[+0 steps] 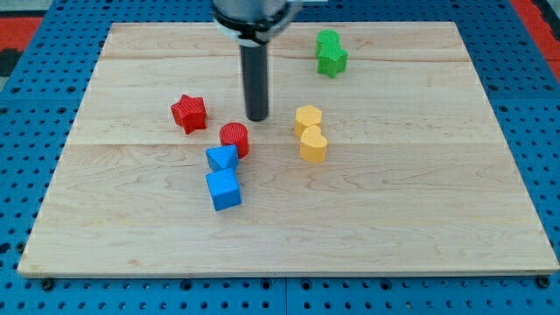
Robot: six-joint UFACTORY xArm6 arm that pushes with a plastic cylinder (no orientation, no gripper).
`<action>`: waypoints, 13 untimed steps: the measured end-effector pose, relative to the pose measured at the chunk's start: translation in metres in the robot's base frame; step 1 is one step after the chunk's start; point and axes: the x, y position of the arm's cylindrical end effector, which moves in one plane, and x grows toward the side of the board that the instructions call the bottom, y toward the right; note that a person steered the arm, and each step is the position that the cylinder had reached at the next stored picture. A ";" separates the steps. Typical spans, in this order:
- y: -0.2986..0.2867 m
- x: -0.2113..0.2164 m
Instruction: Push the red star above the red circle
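Note:
The red star (188, 112) lies on the wooden board (394, 201), left of centre. The red circle (234, 138) lies to its lower right, a short gap away. My tip (257, 118) stands just above and to the right of the red circle, and to the right of the red star. It touches neither block.
A blue triangle-like block (221, 159) touches the red circle's lower left, with a blue cube (223, 189) below it. A yellow hexagon (308, 118) and a yellow heart (313, 145) sit right of my tip. Two green blocks (330, 52) lie at the top.

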 end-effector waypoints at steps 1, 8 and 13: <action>-0.032 -0.046; -0.143 0.042; -0.068 0.032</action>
